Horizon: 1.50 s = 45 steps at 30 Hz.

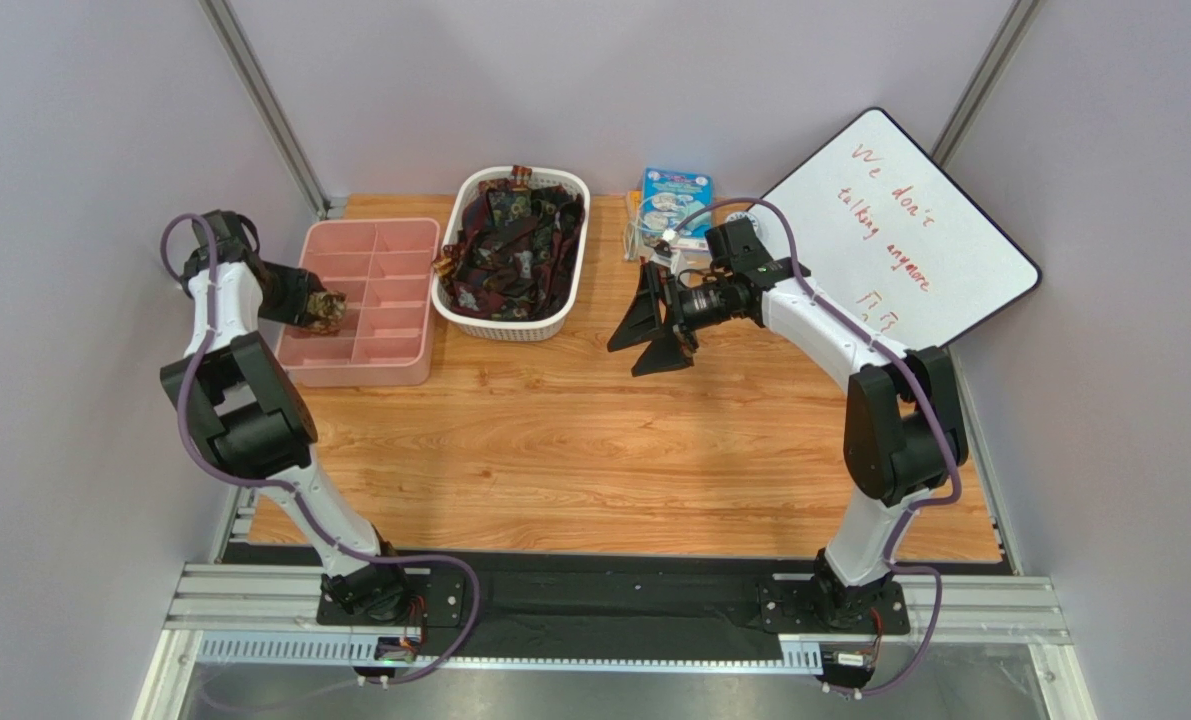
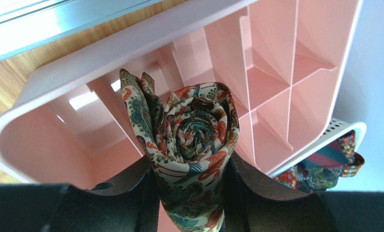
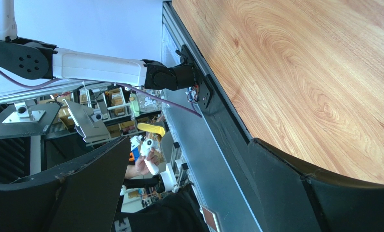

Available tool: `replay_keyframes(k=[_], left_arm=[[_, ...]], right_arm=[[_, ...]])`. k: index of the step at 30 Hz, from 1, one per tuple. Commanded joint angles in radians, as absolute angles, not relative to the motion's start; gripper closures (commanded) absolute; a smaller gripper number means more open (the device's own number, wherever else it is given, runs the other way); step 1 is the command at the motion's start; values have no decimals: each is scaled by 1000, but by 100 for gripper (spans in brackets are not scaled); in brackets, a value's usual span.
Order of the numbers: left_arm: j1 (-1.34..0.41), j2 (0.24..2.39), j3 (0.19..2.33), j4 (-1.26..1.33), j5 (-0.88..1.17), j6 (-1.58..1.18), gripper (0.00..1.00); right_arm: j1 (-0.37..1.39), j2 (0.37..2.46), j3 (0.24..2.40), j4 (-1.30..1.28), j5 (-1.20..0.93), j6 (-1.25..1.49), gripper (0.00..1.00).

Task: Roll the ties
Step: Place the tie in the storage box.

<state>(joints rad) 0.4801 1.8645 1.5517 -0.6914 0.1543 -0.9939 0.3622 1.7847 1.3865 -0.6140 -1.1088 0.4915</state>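
One rolled tie (image 2: 196, 133), cream with an orange and teal print, is clamped between the left jaws at the left side of the single pink divider tray (image 1: 394, 354). It seems to hang over the left column's second compartment from the front, but its lower end is cut off in the wrist view, so I cannot tell whether it touches the tray. One white basket (image 1: 460, 309) holds a tangled heap of dark ties (image 1: 514, 240), too knotted to count. The right jaws stand wide apart with nothing between them, above the counter (image 1: 586, 450). One whiteboard (image 1: 917, 225) and one blue packet (image 1: 673, 198) lie at the back.
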Motion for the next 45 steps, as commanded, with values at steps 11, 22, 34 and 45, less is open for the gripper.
replay_keyframes(k=[11, 22, 34, 45], left_arm=[[474, 1882, 1523, -722, 80, -1057, 98], [460, 1928, 1559, -721, 61, -1069, 89], [457, 1956, 1549, -698, 64, -1057, 63], [457, 1914, 1555, -707, 107, -1042, 36]], right_arm=[[353, 1799, 1419, -626, -1131, 471, 0], [353, 1813, 1425, -627, -1132, 472, 0], [351, 1816, 1422, -635, -1129, 471, 0], [351, 1822, 1427, -637, -1127, 471, 0]])
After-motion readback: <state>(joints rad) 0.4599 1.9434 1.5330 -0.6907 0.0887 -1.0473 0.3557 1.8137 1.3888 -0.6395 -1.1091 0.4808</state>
